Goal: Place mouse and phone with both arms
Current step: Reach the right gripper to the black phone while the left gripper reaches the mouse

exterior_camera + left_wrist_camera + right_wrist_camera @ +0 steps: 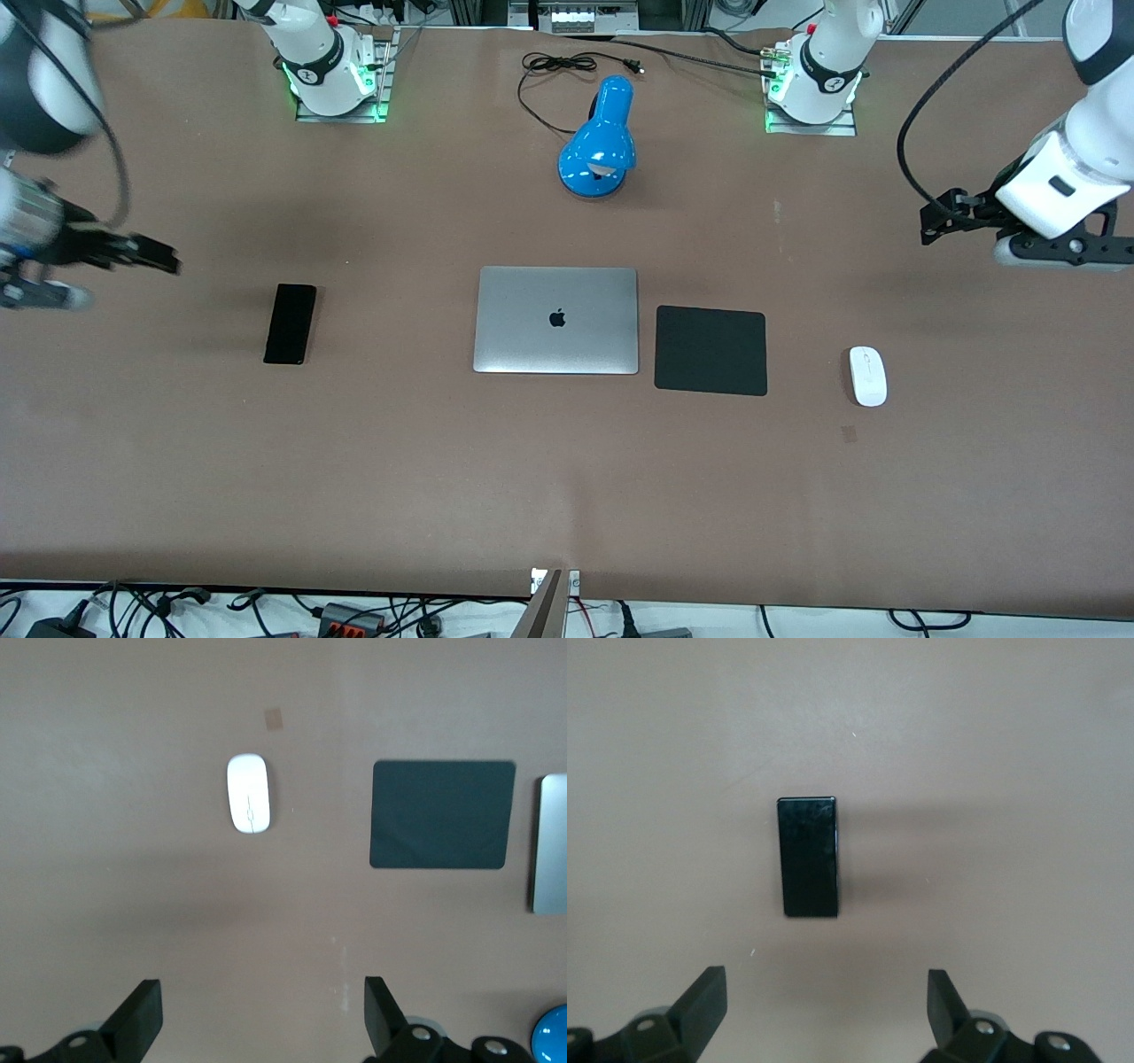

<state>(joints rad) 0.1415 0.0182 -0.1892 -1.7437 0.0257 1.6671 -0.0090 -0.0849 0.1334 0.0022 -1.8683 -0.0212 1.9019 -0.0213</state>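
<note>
The white mouse [868, 376] lies on the table toward the left arm's end, beside the black mouse pad; it also shows in the left wrist view [249, 805]. My left gripper [932, 221] hangs open and empty in the air over bare table near the mouse, and its jaws stand wide apart in the left wrist view [263, 1010]. The black phone [291, 323] lies flat toward the right arm's end and shows in the right wrist view [807, 857]. My right gripper [166, 260] is open and empty over bare table beside the phone, jaws wide apart [826, 1005].
A shut silver laptop [556, 320] lies mid-table with the black mouse pad [710, 350] beside it toward the left arm's end. A blue desk lamp [601, 142] with a black cord stands farther from the front camera, between the arm bases.
</note>
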